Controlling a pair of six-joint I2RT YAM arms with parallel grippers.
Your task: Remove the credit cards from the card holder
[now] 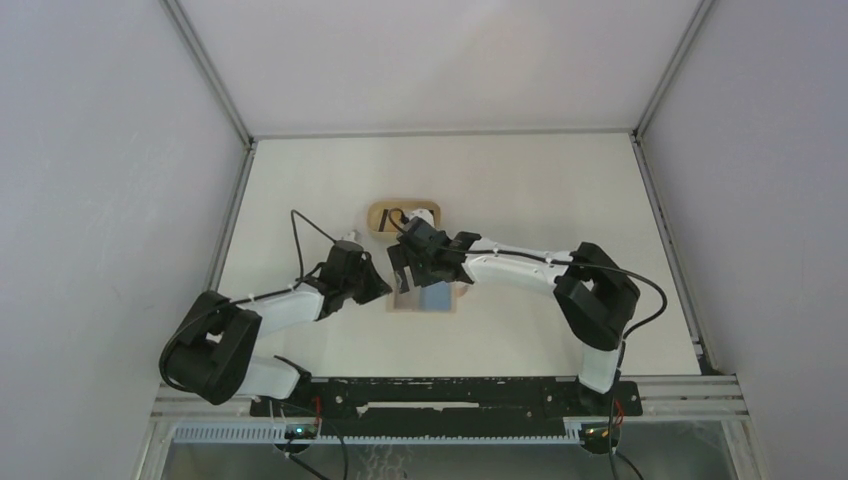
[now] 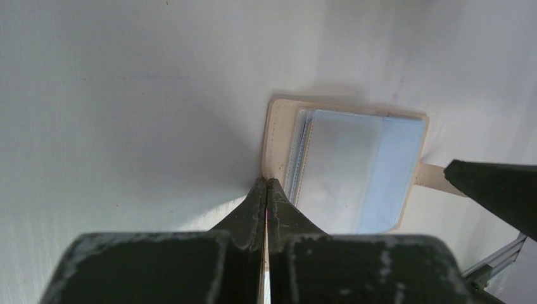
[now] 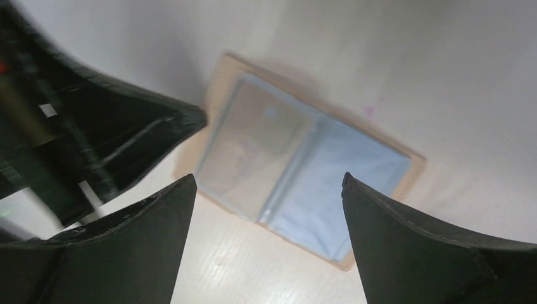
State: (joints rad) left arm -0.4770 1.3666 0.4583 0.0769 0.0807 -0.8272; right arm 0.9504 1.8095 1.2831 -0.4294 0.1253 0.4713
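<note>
Card holder (image 3: 297,168) lies open on table (image 3: 443,76) just below my right gripper (image 3: 269,182), jaws wide apart, long axis diagonal across the gap; left gripper (image 2: 266,183), fingers together, at its tan edge.

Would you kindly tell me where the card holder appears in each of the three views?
Top external: the card holder lies open at centre, partly under the right gripper.
Left wrist: card holder right of centre, blue inside up.
Right wrist: card holder at centre, between that gripper's open fingers.
Shared landmark: the shut left gripper at the holder's tan edge, visible in all three views.
</note>
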